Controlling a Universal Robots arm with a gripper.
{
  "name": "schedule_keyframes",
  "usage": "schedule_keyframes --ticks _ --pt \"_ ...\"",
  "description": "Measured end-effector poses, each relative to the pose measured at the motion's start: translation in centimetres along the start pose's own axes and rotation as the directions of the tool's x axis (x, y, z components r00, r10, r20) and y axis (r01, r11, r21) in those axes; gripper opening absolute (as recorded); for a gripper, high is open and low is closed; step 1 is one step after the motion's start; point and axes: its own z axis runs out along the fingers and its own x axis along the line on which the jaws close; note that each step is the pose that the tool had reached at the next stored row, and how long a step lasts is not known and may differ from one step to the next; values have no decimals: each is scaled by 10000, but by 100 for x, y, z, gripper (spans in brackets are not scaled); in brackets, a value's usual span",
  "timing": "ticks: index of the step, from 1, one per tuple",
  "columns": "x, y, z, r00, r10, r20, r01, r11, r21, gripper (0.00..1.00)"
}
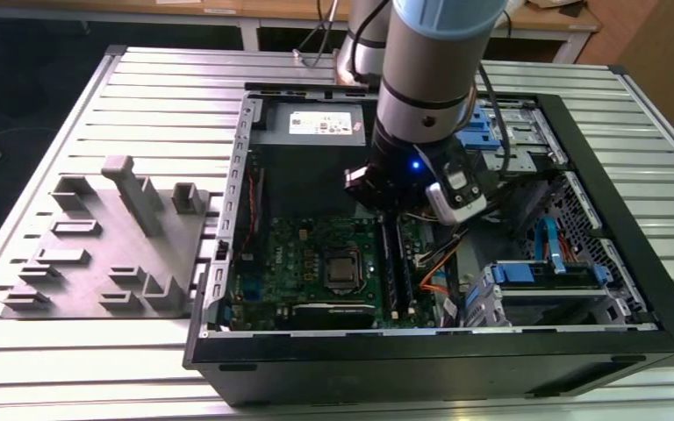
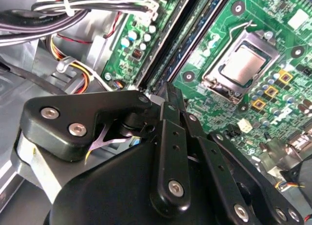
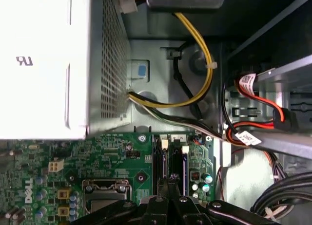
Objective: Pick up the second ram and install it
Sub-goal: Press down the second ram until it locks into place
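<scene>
My pincer [image 2: 168, 96] is pressed together, fingertips down at the end of the memory slots [image 3: 170, 157] inside the open computer case [image 1: 618, 219]. The second ram [image 1: 390, 263] sits in a slot just beside the processor socket [image 2: 241, 64]. The grey holder tray [image 1: 103, 254] lies on the counter [image 1: 32, 175], well apart.

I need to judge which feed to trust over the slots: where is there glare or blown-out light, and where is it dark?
First wrist view: the power supply casing is blown out to plain white, while the motherboard reads clearly. Second wrist view: evenly lit, the CPU socket shows mild shine, and the gripper linkage is dark in the foreground. Exterior view: the computer case interior is dim under the arm.
</scene>
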Motion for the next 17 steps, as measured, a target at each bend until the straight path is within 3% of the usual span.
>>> schedule_keyframes --ticks 8,12,17 --pt "1 31 6 10000 0 0 0 10000 1 7" --pt "2 29 59 10000 0 0 0 10000 -2 7" --pt "3 62 71 10000 0 0 0 10000 0 7"
